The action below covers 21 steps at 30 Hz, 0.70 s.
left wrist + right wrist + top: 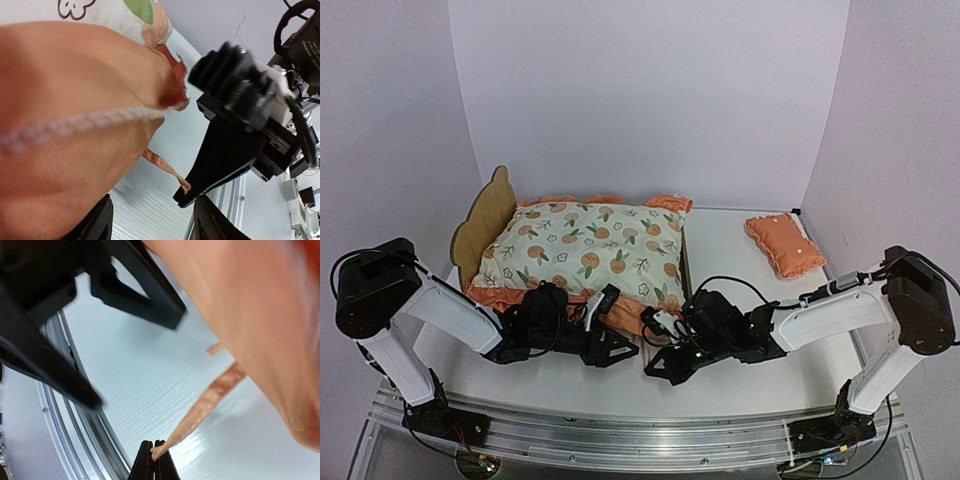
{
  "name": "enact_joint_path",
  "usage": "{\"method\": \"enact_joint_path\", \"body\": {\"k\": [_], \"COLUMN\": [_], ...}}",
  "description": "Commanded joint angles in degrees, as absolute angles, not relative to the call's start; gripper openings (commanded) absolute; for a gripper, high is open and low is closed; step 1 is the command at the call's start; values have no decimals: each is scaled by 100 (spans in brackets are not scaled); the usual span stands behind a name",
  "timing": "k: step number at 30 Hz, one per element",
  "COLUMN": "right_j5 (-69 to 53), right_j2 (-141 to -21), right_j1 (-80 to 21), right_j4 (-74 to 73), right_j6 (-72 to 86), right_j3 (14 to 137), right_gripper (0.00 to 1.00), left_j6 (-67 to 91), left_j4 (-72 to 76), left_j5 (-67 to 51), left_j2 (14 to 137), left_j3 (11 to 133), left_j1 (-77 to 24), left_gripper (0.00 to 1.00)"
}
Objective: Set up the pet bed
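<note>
White walls close round a pale tabletop (730,255), with a ribbed metal rail (620,435) along its near edge where both arms are bolted. On the left half of the tabletop stands the pet bed (485,225), its scalloped plywood headboard upright at the far left. A low side rail shows only as a dark line along the right edge of the bedding.

Over the frame lies a puffy mattress pad (590,245), cream with an orange fruit print and an orange ruffle that spills over the near side. A small orange pillow (785,243) lies well apart from the bed, near the far right corner of the tabletop.

Both arms reach low to the middle, at the near right corner of the pad. The left claw (620,350) sits just under the ruffle. In its wrist view the two dark fingers (102,222) stand apart with bare tabletop between them, and a bulge of orange fabric hangs over the left finger. Whether the fabric touches that finger I cannot tell.

The right claw (655,368) is just beside it, fingers pressed together. In its own wrist view their tips (155,455) are clamped on the end of a thin orange tie (200,410), which runs nearly straight from the fingertips to the orange fabric. The left wrist view shows the same tie (162,165) pinched at the tip of the right claw.
</note>
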State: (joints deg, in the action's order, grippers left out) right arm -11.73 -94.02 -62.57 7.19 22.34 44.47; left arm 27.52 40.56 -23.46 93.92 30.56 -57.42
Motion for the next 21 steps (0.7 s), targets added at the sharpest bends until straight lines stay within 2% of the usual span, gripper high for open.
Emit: {"method": "enact_joint_path", "body": {"k": [1, 10, 21], "right_j5": [-1185, -1344, -1066], "right_j2": [-9378, -9560, -9373], "right_j1": [-6283, -6279, -6281], "right_j4": [1417, 1716, 1740], "right_j6": [1812, 1937, 1968], "right_j3": [4520, 4491, 4166], "right_gripper": [0, 0, 0], "left_j6": [3285, 3521, 3742], "left_j4": [4387, 4607, 4989], "left_j5": [-2571, -2712, -3466], "left_j2": [9835, 10288, 10136], "left_j3": [3400, 3768, 3402], "left_j1": [-5731, -5701, -5199], "left_gripper": [57, 53, 50]}}
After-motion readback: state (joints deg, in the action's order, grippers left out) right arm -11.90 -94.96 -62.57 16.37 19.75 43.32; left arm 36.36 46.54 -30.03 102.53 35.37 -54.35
